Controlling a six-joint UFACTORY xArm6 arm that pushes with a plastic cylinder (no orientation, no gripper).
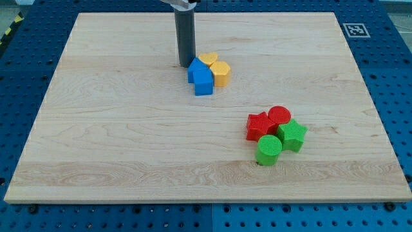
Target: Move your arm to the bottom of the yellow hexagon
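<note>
The yellow hexagon (221,74) sits on the wooden board (129,129) above the view's centre. A yellow heart-like block (207,59) touches it at its upper left. Two blue blocks (200,77) lie against its left side. My rod comes down from the view's top, and my tip (185,65) rests on the board just left of the upper blue block, to the upper left of the hexagon. The tip is beside the blue block, close to touching it.
A second cluster lies at the view's lower right: a red star-like block (259,125), a red cylinder (279,116), a green star (292,135) and a green cylinder (269,149). Blue perforated table surrounds the board.
</note>
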